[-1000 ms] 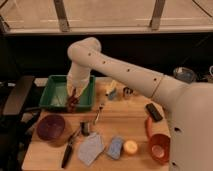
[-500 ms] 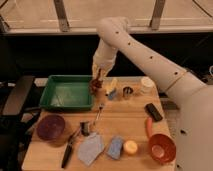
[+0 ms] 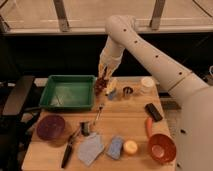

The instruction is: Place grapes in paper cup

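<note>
A green tray [image 3: 66, 93] is set at the bench's [image 3: 125, 120] back left. Just beside the tray's right edge, the hand [image 3: 103, 81] is seen closed on the grapes [image 3: 102, 88]. The paper cup [image 3: 147, 84] is found well right of the tray.

Warm light on the table [image 3: 131, 118] — soft shadows, dim surroundings, bright strip at top

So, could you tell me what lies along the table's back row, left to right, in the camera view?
Green tray → gripper just right of the tray, shut on the grapes → dark metal cup → paper cup.
</note>
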{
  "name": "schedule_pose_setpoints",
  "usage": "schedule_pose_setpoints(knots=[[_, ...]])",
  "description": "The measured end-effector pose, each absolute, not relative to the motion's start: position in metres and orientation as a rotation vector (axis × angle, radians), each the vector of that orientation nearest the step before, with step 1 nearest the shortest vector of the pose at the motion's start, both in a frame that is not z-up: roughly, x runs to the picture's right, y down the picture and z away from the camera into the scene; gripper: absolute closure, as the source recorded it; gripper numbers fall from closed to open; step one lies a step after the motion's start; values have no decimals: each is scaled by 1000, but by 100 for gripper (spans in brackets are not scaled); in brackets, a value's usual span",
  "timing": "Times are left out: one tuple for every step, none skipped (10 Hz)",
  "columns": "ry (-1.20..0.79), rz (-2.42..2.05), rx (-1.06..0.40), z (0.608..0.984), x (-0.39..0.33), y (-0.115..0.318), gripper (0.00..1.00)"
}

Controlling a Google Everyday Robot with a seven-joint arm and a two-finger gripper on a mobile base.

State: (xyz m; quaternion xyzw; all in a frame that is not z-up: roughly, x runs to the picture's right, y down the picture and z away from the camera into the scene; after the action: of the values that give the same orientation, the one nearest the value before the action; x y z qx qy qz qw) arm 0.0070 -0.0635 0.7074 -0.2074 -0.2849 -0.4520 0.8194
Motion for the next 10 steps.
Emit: schedule_pose_setpoints(knots=[[-601, -958, -442, 708, 8, -64, 100], [-586, -944, -444, 710, 11, -66, 100], [-571, -931, -445, 712, 18, -69, 100], [-547, -908, -449, 715, 34, -72, 100], [-536, -897, -451, 717, 41, -74, 100], [-519, -884, -454, 719, 49, -76, 100], [-501, -868, -459, 722, 59, -77, 100], [-475, -850, -462, 724, 73, -79, 100], [-456, -838, -462, 725, 81, -81, 100], [-428, -823, -457, 726, 92, -84, 100]])
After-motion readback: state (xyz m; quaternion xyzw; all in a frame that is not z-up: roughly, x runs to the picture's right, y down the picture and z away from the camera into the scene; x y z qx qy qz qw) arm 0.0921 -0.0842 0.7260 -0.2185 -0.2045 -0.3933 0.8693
